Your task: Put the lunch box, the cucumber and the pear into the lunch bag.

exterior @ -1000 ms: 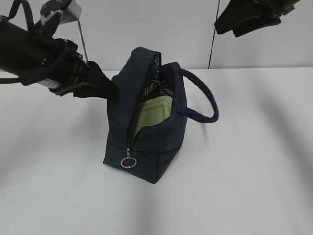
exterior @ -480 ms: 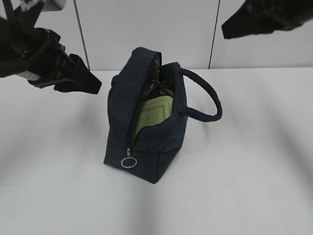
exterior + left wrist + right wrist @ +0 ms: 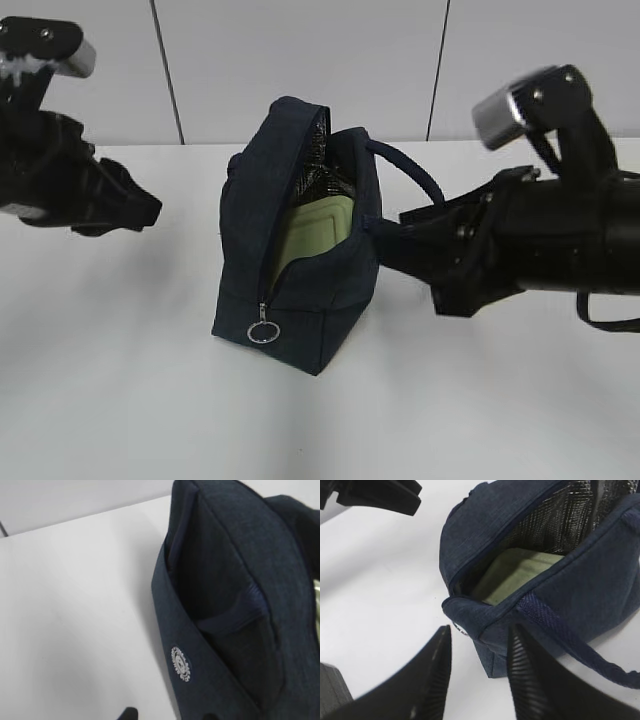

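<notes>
The dark navy lunch bag [image 3: 300, 290] stands on the white table with its zipper open and its silver lining showing. Inside it stands the lunch box [image 3: 315, 235], its sage-green lid [image 3: 515, 572] facing the opening. The cucumber and the pear are hidden or out of view. My right gripper [image 3: 382, 243] is level with the bag's right side, beside the loop handle [image 3: 410, 170]. In the right wrist view its jaws [image 3: 481, 628] stand open before a corner of the bag [image 3: 485, 535], holding nothing. My left gripper [image 3: 145, 210] hangs open left of the bag, apart from it [image 3: 167, 714].
The silver ring pull [image 3: 263, 332] hangs low on the bag's front. Bare white table [image 3: 150, 390] lies in front of the bag and to both sides. A panelled wall [image 3: 220, 60] closes the back. A white round logo [image 3: 180, 663] marks the bag's left side.
My left gripper drew back leftward from the bag's side. My right arm came down from the upper right to the bag's handle side, its jaws narrowing. The bag stayed put.
</notes>
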